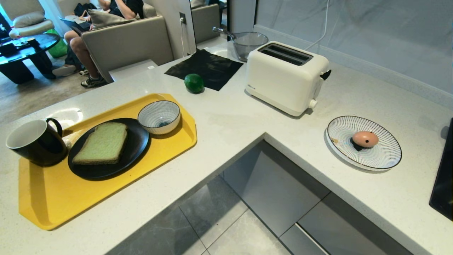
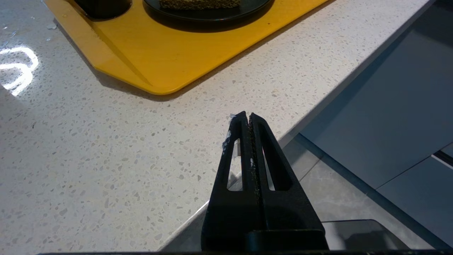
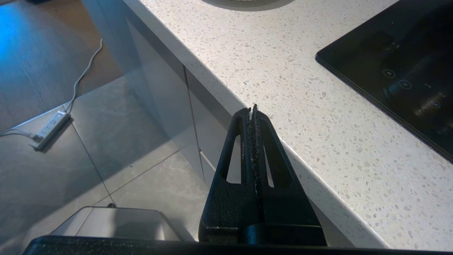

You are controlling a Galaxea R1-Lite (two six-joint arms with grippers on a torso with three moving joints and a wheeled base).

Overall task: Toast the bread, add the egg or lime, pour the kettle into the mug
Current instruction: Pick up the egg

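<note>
Left claw (image 2: 249, 117) pressed together, empty, hanging over the near edge of the pale speckled bench (image 1: 230, 122), floor tiles under it. Just ahead of it, nothing between: corner of the yellow tray (image 2: 159, 60). On the tray beyond the claw sit the black plate (image 1: 134, 145) with the green bread (image 1: 102, 143) lying flat, the black mug (image 1: 35, 141) touching the plate's side, and the blue-striped white bowl (image 1: 159, 117) at the plate's far side.

Right claw (image 3: 253, 108) also together, empty, over the bench edge of the other wing, cabinet fronts below it. Black induction hob (image 3: 400, 74) beside it on the bench top. Farther on from that claw: striped plate (image 1: 375, 156) with the pinkish egg (image 1: 365, 139), black spot facing out.

Well beyond both claws: cream two-slot toaster (image 1: 286, 76), slots empty, standing between the tray side and the egg plate. Lime (image 1: 194, 83) on the bench at the edge of a black cloth (image 1: 208, 67), near the toaster. Glass bowl (image 1: 247, 42) behind the toaster. No kettle in view.

Background: person's legs (image 1: 79, 46) on a grey sofa (image 1: 127, 40), dark round coffee table (image 1: 24, 53). Power strip (image 3: 49, 129) with cord on the floor.
</note>
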